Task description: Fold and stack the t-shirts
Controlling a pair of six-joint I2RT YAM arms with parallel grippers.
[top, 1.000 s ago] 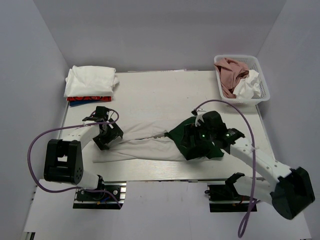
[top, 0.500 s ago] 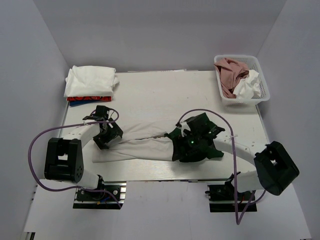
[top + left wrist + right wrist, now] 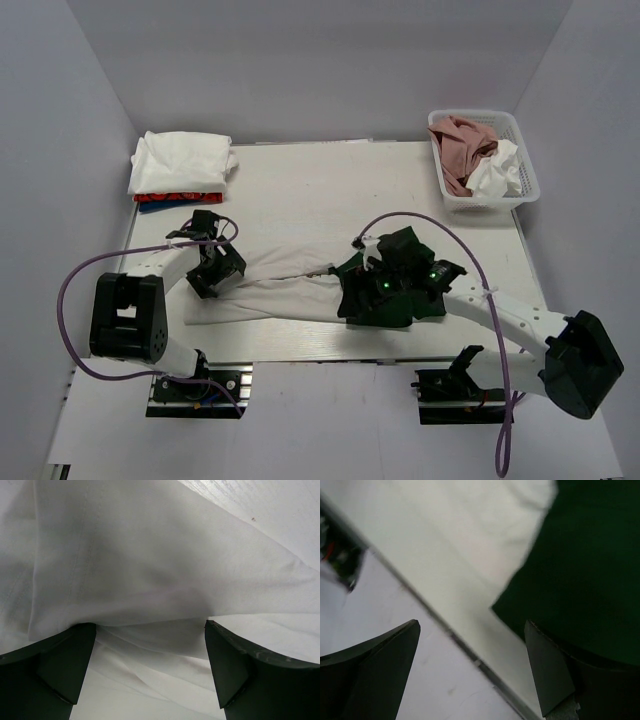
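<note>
Pale t-shirt: soft off-white cotton, rumpled into long creases and drawn out as a low band across the near half of the table.
Dark green t-shirt: a matte, bunched heap touching the pale band's right end, near the table's front edge.
Left gripper: at the band's left end. The left wrist view shows its dark fingers spread apart, with folds of white cloth lying between and under them (no pinch visible).
Right gripper: low over the green heap. Its jaws are apart in the right wrist view, one finger over green cloth, and pale cloth and the table's edge show in the gap.
Folded stack: at the far left corner, a plump white tee on top with thin red and blue edges under it.
Basket: white plastic lattice, rectangular, at the far right corner.
Basket contents: a crumpled dusty pink tee filling the left and back, and a wadded white tee beside it at the front right.
</note>
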